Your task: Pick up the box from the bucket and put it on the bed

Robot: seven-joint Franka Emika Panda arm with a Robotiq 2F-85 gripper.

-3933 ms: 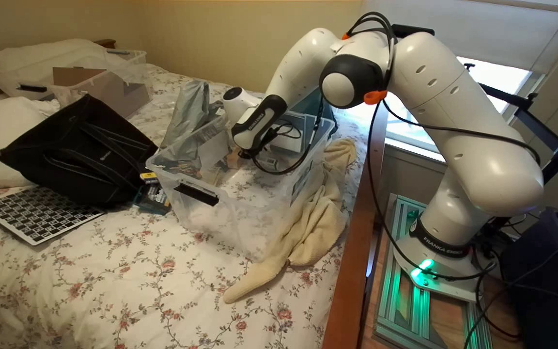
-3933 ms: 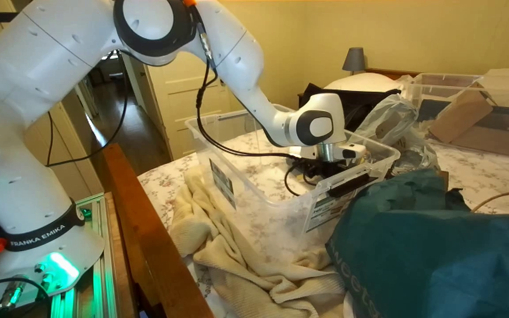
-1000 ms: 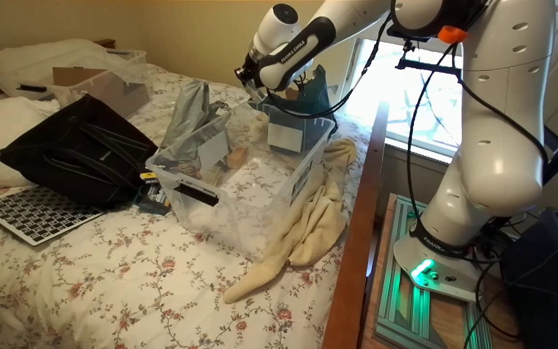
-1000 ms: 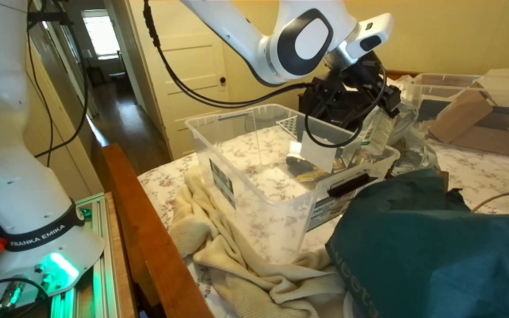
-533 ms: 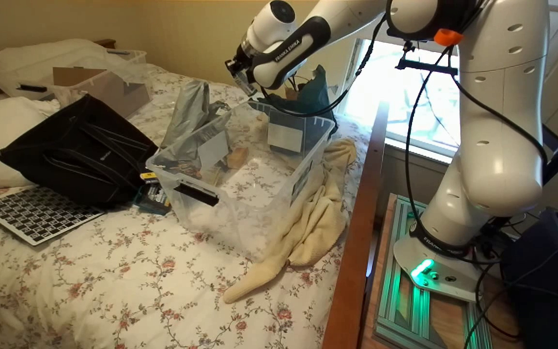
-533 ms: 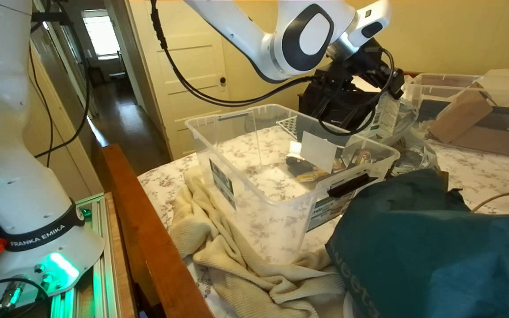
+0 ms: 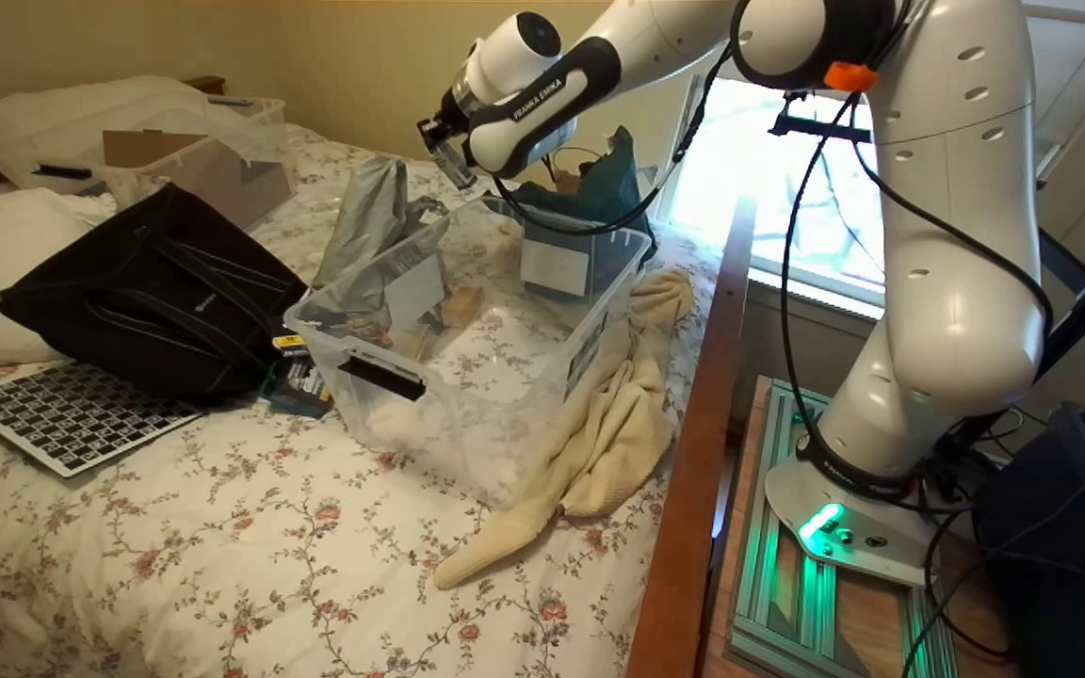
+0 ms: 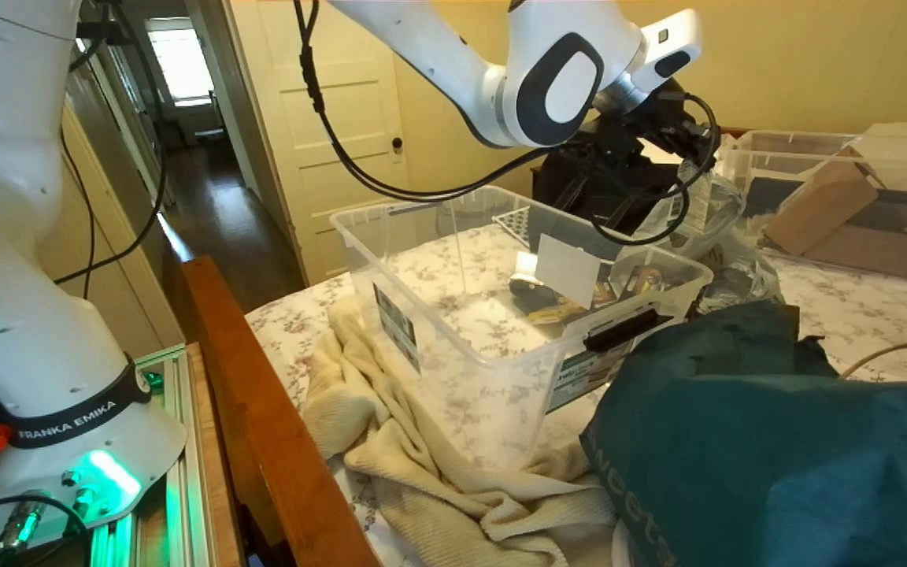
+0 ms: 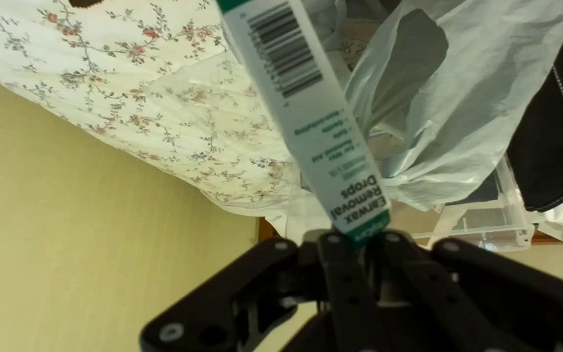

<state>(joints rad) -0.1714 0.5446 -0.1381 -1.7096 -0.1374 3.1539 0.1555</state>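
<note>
The box is a slim white and green carton (image 9: 306,107) marked Earwax Removal Drops. My gripper (image 9: 359,242) is shut on one end of it, and the box sticks out tilted from the fingertips. In an exterior view the box (image 7: 453,167) hangs below the gripper (image 7: 434,132), above and past the far corner of the clear plastic bucket (image 7: 524,403). In an exterior view the box (image 8: 690,193) is partly hidden by the gripper (image 8: 701,150) and cable. The flowered bed (image 7: 269,546) lies under everything and also shows in the wrist view (image 9: 130,88).
A grey plastic bag (image 7: 364,221) stands against the bucket. A teal bag (image 8: 721,425), a black bag (image 7: 156,292), a checkered board (image 7: 76,414) and a beige blanket (image 7: 608,414) lie around it. Another clear bin (image 8: 886,252) stands farther back. A wooden rail (image 7: 693,471) edges the bed.
Earlier the gripper was down inside the bucket; it has risen out with the box. Over the last second it has moved outward, away from the robot's base, past the bucket's rim.
</note>
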